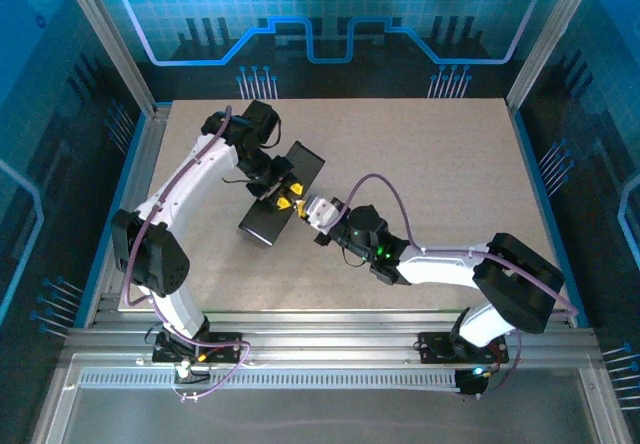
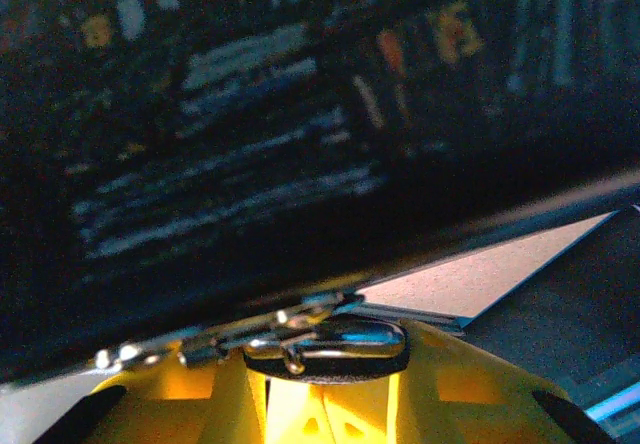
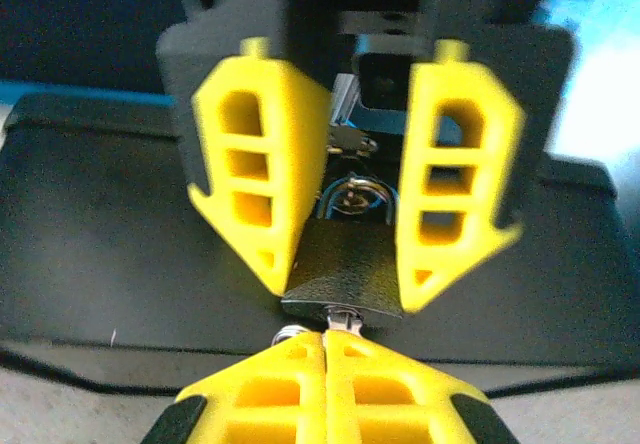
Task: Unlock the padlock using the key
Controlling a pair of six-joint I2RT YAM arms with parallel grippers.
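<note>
The black padlock (image 3: 350, 259) hangs at the front of a black case (image 3: 110, 244), its silver shackle (image 3: 356, 190) pointing up toward a metal hasp. My left gripper (image 3: 345, 289) is shut on the padlock, with one yellow finger on each side of its body. The silver key (image 3: 345, 316) sits in the keyhole on the underside of the padlock. My right gripper (image 3: 325, 336) is shut on the key just below the lock. In the top view the left gripper (image 1: 283, 200) and the right gripper (image 1: 318, 212) meet beside the case (image 1: 262, 222). The left wrist view shows the padlock (image 2: 330, 349) between my own fingers.
The case lies slantwise on the beige table (image 1: 440, 164), left of centre. Metal rails (image 1: 330, 339) run along the near edge and glass walls stand round the table. A key ring (image 3: 287, 333) shows beside my right fingertips.
</note>
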